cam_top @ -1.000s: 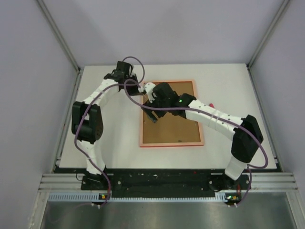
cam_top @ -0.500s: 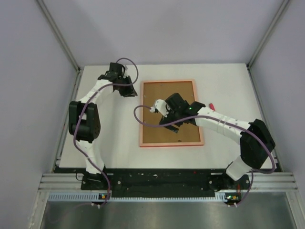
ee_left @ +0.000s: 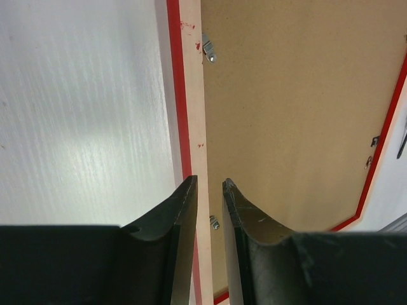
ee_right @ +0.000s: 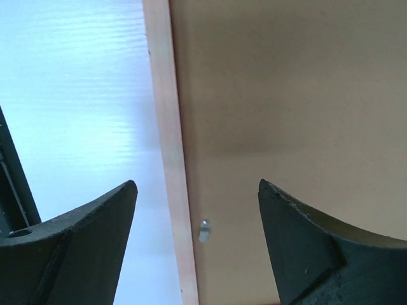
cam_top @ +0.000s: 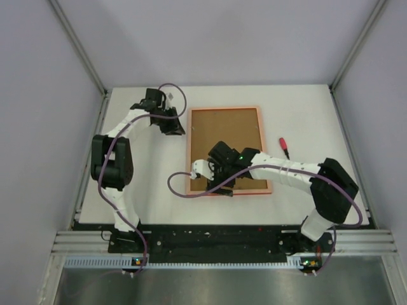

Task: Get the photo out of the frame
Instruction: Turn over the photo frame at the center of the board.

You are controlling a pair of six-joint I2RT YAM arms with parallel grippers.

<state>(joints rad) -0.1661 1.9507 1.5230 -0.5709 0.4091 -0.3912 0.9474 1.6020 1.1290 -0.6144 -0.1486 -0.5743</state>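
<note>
The frame [cam_top: 224,136] lies face down mid-table, brown back up, the photo hidden beneath. The right gripper [ee_right: 196,184] has slid to the middle of its front edge, jaws wide over a turn clip [ee_right: 203,230]. The left gripper [ee_left: 210,183], backed off toward 10 o'clock, has cracked apart, empty. Clip-turning probably follows.

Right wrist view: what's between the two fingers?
The frame's pale rim and brown back, with a small metal clip beside the rim. It shows in the right wrist view.

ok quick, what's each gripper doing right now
left gripper: open only a crack, empty, over the frame rim
right gripper: wide open, empty
</note>
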